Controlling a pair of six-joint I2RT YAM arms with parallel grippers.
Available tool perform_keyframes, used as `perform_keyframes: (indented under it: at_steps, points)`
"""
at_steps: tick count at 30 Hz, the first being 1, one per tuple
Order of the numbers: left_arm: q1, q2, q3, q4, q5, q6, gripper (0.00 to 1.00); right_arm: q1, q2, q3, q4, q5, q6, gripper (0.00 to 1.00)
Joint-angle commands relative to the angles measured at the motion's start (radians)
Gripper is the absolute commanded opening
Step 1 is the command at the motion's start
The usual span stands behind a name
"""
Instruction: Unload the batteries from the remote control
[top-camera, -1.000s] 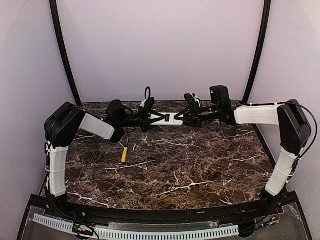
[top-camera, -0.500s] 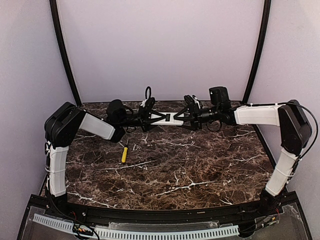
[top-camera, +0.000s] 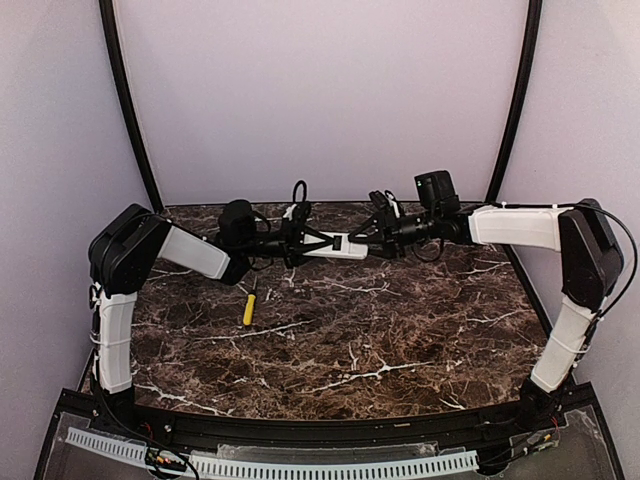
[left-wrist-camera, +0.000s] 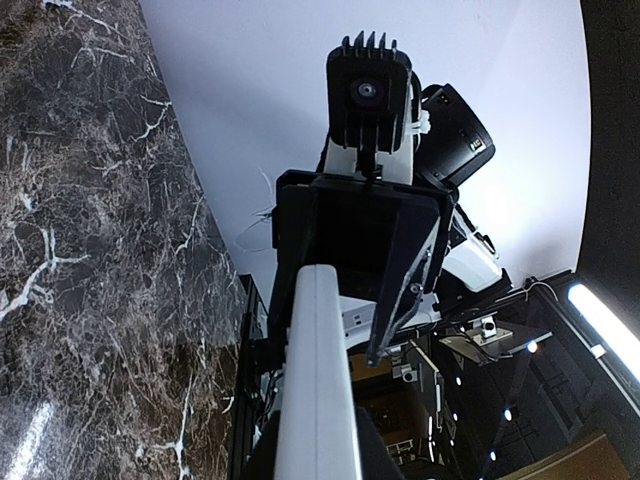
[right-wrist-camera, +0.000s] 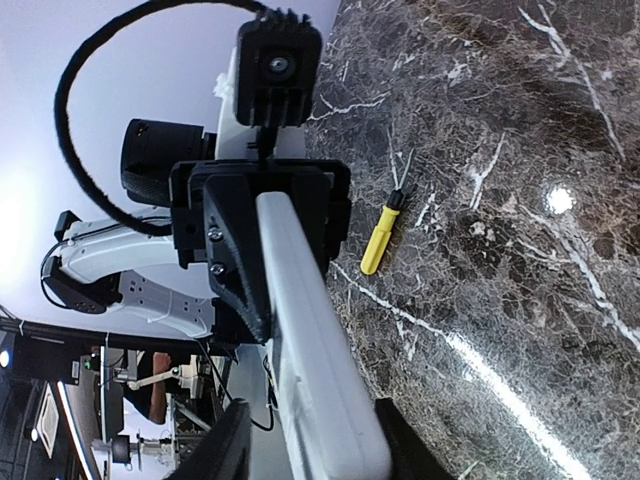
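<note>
The remote control (top-camera: 338, 247) is a white bar held level above the back of the table, my left gripper's dark fingertip over its top. My left gripper (top-camera: 306, 243) is shut on its left end; in the left wrist view the remote control (left-wrist-camera: 318, 380) runs out from between the dark fingers of that gripper (left-wrist-camera: 318, 455). My right gripper (top-camera: 372, 239) is open around the other end: in the right wrist view the remote control (right-wrist-camera: 310, 340) lies between its fingers (right-wrist-camera: 225, 445), with a gap on the left side. The batteries are hidden.
A yellow-handled screwdriver (top-camera: 248, 308) lies on the dark marble table (top-camera: 400, 330) left of centre, also visible as the screwdriver (right-wrist-camera: 378, 240) below the remote. Pale walls close in the back and sides. A black rail (top-camera: 330, 430) runs along the near edge.
My right gripper has loosened from its tight grip on the remote's right end and drawn slightly right. The left gripper has carried the remote a little lower.
</note>
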Motion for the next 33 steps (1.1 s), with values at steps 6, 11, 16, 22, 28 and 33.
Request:
perform_keyframes:
  at_steps: [6, 11, 16, 22, 28, 33]
  points:
    - [-0.008, -0.066, 0.011, -0.024, 0.0, 0.047, 0.0, 0.016, -0.012, 0.02, -0.047, 0.033, -0.043, 0.2]
    - [-0.008, -0.074, 0.014, -0.025, 0.002, 0.046, 0.0, 0.016, -0.02, 0.016, -0.054, 0.03, -0.052, 0.16]
    - [-0.008, -0.081, 0.02, 0.002, 0.007, 0.019, 0.0, 0.016, -0.04, 0.007, -0.053, 0.008, -0.068, 0.15]
    - [-0.006, -0.084, 0.03, 0.068, 0.011, -0.042, 0.0, 0.013, -0.053, -0.01, -0.052, 0.001, -0.08, 0.15]
    - [0.007, -0.085, 0.029, 0.127, 0.011, -0.091, 0.0, 0.008, -0.075, -0.025, -0.052, 0.001, -0.086, 0.15]
    - [0.019, -0.086, 0.028, 0.174, 0.016, -0.133, 0.0, -0.003, -0.087, -0.045, -0.053, -0.001, -0.088, 0.16]
